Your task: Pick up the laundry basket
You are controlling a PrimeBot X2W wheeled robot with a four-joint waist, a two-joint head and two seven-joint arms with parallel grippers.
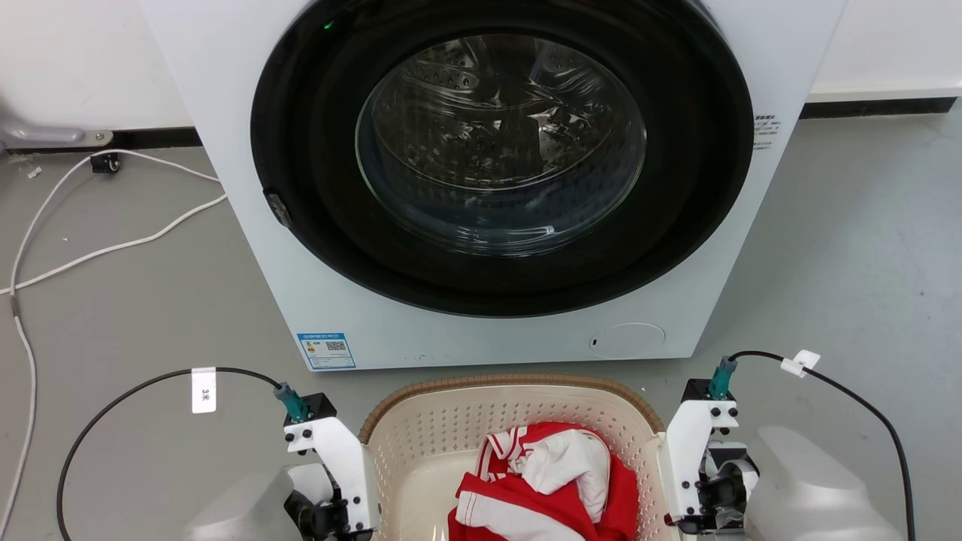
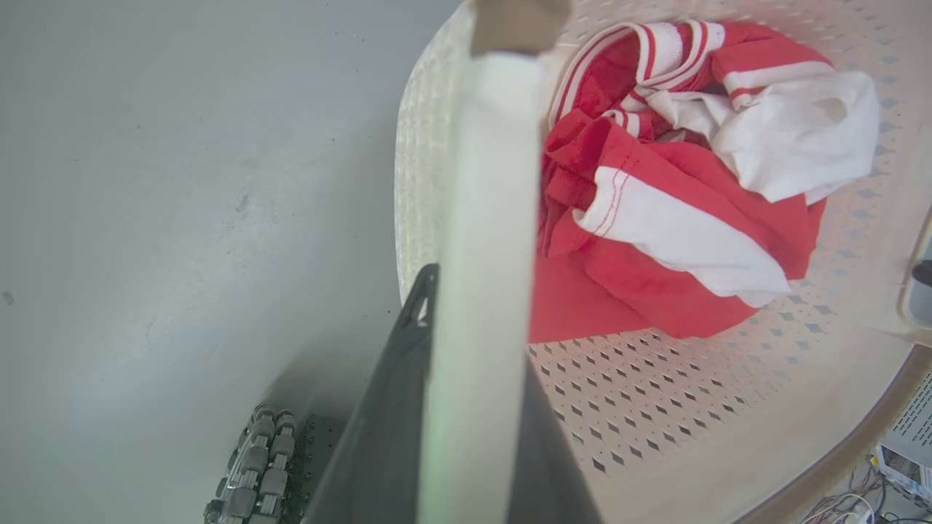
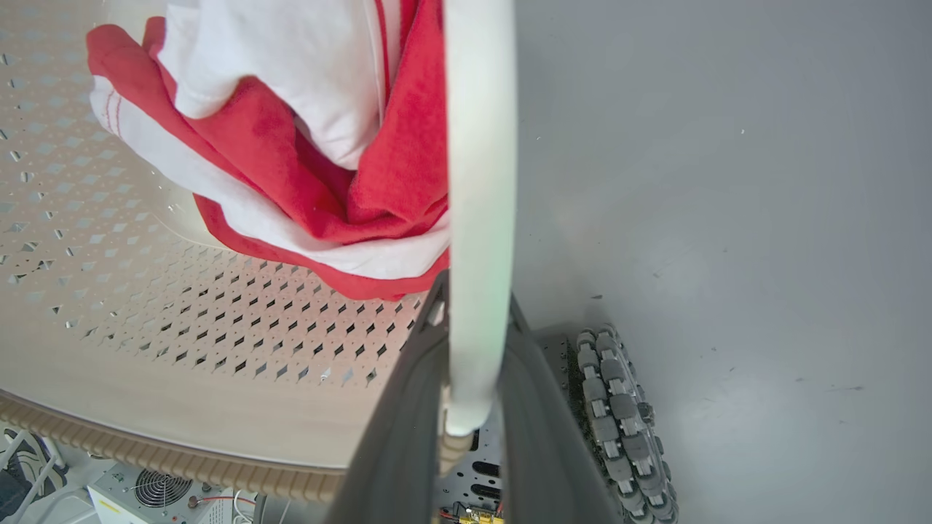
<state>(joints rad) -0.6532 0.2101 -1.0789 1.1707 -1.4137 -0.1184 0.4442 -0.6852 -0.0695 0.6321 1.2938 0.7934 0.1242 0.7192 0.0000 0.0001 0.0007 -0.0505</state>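
Laundry basket point(image 1: 451, 428), 2 white handles point(image 2: 480, 182) seemingly tight between left gripper point(image 2: 473, 342) and right gripper point(image 3: 477, 306) fingers point(image 3: 408, 407).

A grey floor point(image 1: 827, 248) runs back to a black baseboard point(image 1: 875, 107) along its far edge. A white washer point(image 1: 511, 342) stands on it against that edge, near the middle. To the washer's left a white cable point(image 1: 113, 246) lies in loose curves across the floor, ending near a small black piece point(image 1: 105, 162) by the baseboard. The laundry basket point(image 1: 421, 436) sits just before the washer's front; whether its base touches the floor cannot be told. The robot's roller wheels point(image 3: 619, 415) rest on the floor nearby.
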